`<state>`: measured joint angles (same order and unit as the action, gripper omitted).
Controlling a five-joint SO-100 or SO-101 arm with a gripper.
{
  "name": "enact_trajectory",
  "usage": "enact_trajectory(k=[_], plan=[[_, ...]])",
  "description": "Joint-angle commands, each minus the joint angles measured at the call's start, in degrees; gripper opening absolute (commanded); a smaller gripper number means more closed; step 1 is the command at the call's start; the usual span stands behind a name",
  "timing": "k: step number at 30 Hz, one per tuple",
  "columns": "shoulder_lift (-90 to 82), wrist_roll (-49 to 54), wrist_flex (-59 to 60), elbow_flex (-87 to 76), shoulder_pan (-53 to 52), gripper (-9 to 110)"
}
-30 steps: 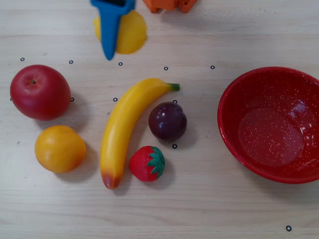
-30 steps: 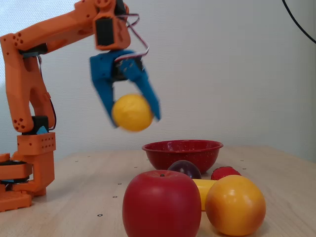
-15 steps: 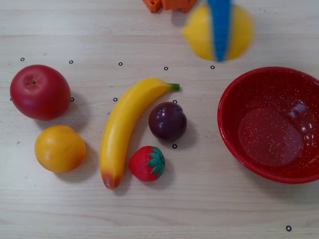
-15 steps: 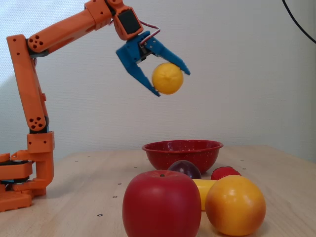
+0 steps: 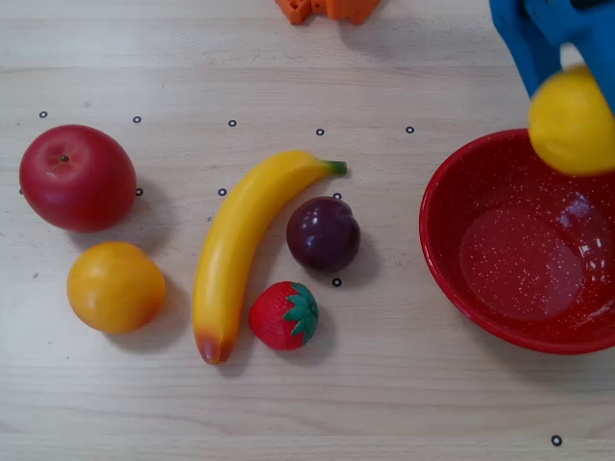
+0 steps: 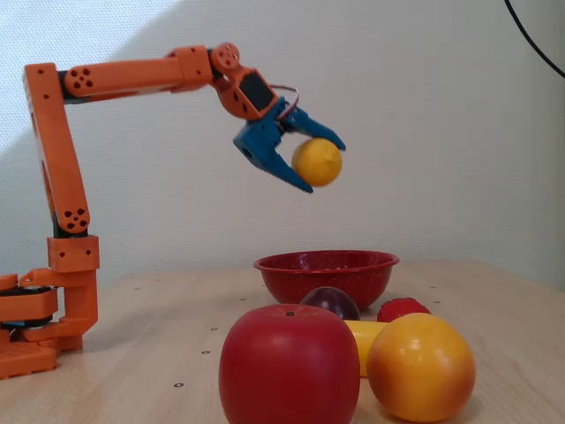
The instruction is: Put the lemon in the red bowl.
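There is one lemon (image 5: 571,120), clamped in the one blue end effector (image 6: 324,167), and one red bowl (image 5: 452,192) directly below the end effector. The rest stand on the bench, off to the end effector's side in the overhead view: one banana (image 5: 240,245), one plum (image 5: 323,233), one strawberry (image 5: 283,315), one red apple (image 5: 77,178) and one orange-yellow round fruit (image 5: 115,286). That makes six fruits and one bowl.
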<state>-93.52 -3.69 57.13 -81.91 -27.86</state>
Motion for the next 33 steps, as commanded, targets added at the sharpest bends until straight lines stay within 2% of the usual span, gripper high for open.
enact_trajectory(k=[1, 8, 19, 26, 33], plan=[[-1.8, -1.4, -2.5, 1.9, -2.6, 0], [5.0, 0.8, -3.0, -0.5, -4.9, 0], [18.2, 1.0, -2.9, 7.3, -4.4, 0], [21.7, 3.6, 0.4, 12.0, -3.2, 28], [21.3, 4.1, 4.0, 14.2, -2.3, 34]])
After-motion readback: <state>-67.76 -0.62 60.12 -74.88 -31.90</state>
